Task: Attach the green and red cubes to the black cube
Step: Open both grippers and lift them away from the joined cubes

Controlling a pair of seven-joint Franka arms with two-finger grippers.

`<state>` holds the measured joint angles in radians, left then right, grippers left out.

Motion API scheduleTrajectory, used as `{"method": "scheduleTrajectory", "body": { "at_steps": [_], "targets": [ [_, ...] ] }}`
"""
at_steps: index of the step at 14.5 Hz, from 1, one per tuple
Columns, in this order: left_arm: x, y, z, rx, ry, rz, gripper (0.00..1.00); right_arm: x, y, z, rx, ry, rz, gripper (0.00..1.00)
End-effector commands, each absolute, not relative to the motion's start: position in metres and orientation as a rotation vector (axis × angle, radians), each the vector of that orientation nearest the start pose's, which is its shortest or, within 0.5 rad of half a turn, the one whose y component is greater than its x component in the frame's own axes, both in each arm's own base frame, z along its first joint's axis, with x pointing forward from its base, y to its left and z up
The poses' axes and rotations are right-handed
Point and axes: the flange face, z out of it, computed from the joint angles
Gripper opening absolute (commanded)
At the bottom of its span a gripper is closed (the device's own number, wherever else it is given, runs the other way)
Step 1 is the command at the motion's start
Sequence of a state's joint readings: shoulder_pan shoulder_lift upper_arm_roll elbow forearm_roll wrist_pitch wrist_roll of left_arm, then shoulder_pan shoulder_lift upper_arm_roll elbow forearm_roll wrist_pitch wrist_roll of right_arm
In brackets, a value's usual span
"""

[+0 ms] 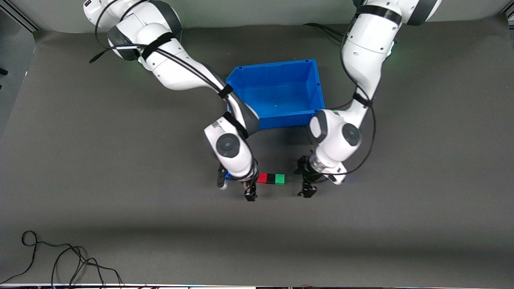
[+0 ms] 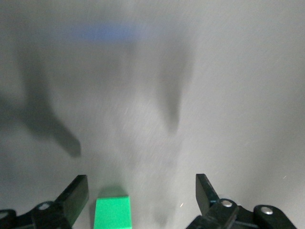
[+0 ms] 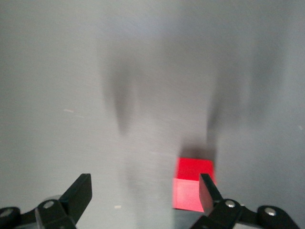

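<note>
The red cube (image 1: 262,178), the black cube (image 1: 271,178) and the green cube (image 1: 280,179) sit touching in one row on the grey mat, black in the middle. My right gripper (image 1: 236,188) is open and empty beside the red end of the row. My left gripper (image 1: 304,179) is open and empty beside the green end. In the left wrist view the green cube (image 2: 112,212) lies between the open fingers of the left gripper (image 2: 143,191), close to one finger. In the right wrist view the red cube (image 3: 193,188) is partly covered by one finger of the right gripper (image 3: 145,193). The black cube is hidden in the left wrist view and partly visible in the right one.
A blue bin (image 1: 273,66) stands on the mat farther from the front camera than the cubes, between the two arms. A loose black cable (image 1: 60,261) lies at the mat's near edge toward the right arm's end.
</note>
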<state>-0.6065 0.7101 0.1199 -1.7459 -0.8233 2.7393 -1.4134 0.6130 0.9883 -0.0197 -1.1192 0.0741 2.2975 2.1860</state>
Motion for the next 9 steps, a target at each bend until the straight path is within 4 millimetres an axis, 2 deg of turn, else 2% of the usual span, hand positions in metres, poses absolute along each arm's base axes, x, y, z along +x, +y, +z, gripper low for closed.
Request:
{"method": "scheduleTrajectory", "body": {
  "at_steps": [1, 2, 5, 7, 9],
  "targets": [
    [0.616, -0.241, 0.240, 2.017, 1.853, -0.203, 1.00, 0.662, 0.415, 0.293, -2.162, 2.074, 0.031, 0.99],
    [0.617, -0.220, 0.251, 2.068, 1.813, -0.220, 1.00, 0.667, 0.397, 0.317, -2.199, 2.056, 0.055, 0.99],
    [0.619, -0.155, 0.298, 2.299, 1.646, -0.249, 1.00, 0.666, 0.354, 0.381, -2.404, 1.918, 0.103, 0.99],
    [0.617, -0.116, 0.338, 2.469, 1.532, -0.254, 1.00, 0.664, 0.315, 0.427, -2.518, 1.816, 0.150, 0.99],
    [0.616, -0.072, 0.379, 2.561, 1.375, -0.265, 1.00, 0.657, 0.275, 0.466, -2.648, 1.678, 0.196, 0.99]
  ]
}}
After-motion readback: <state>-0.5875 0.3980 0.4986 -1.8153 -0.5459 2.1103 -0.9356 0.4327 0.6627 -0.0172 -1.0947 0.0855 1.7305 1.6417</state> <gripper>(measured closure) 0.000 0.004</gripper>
